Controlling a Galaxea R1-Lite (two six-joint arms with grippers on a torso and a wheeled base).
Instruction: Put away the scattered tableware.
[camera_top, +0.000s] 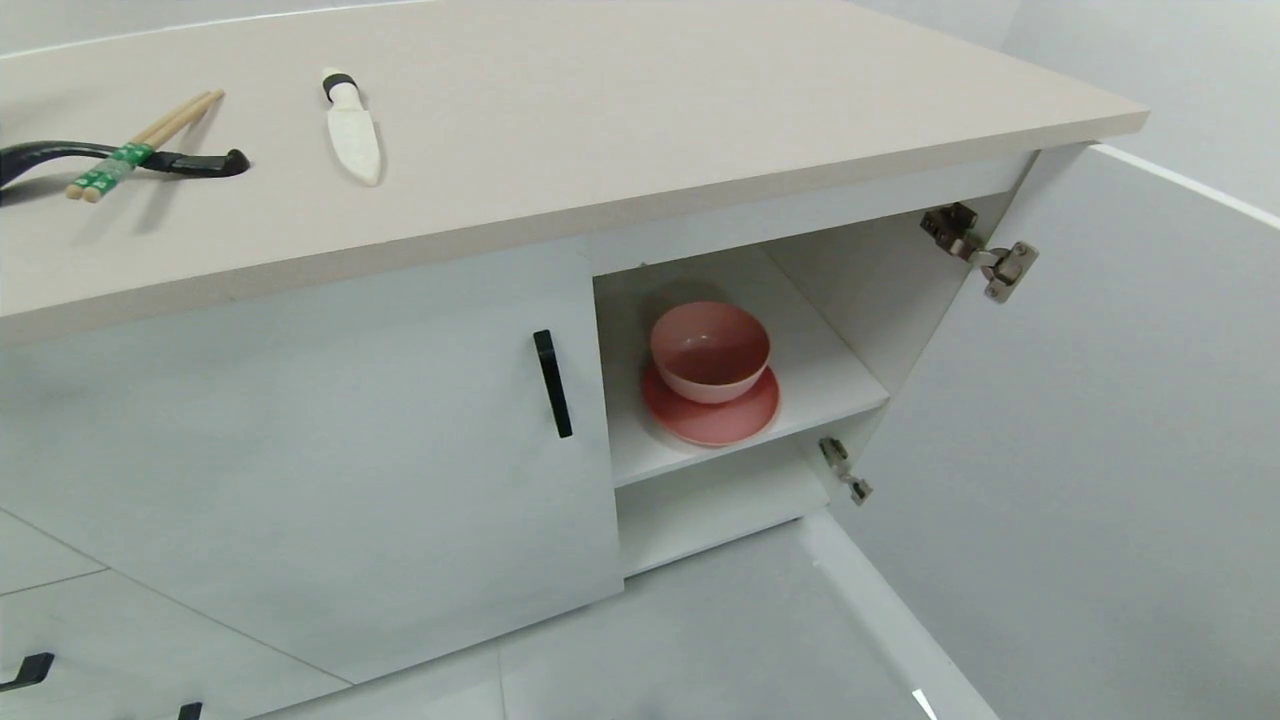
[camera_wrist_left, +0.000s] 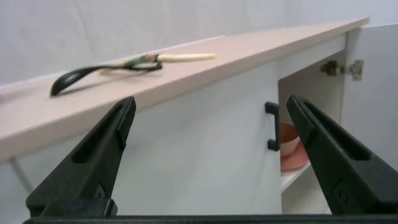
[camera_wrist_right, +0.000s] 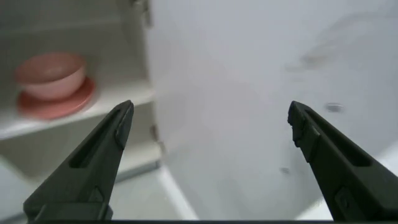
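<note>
Both grippers sit closest to the lenses, each with its jaws spread wide and nothing between them; the left gripper (camera_wrist_left: 210, 104) faces the closed door (camera_wrist_left: 205, 155) under the counter (camera_top: 650, 120), and the right gripper (camera_wrist_right: 210, 107) faces the inner side of the open door (camera_wrist_right: 267, 87).

Three pieces lie on the counter toward its left end, set back from the front edge: a pair of chopsticks (camera_top: 140, 148) with a green band rests across the handle of a black spoon (camera_top: 195, 163); a white utensil (camera_top: 352, 130) with a black band lies just beside them, apart. A pink bowl (camera_top: 710, 350) stands on a pink plate (camera_top: 712, 415) on the upper shelf (camera_top: 830, 370), near the shelf's front edge.

The likely trouble is the crossing; lifting the spoon first would tip the chopsticks, and round sticks could roll toward the front edge and drop. Pinching thin sticks off a flat top may catch one and leave the other. Carrying anything onto the shelf risks nudging the bowl and plate, since they sit so far forward; a low approach could also clip the open door.
</note>
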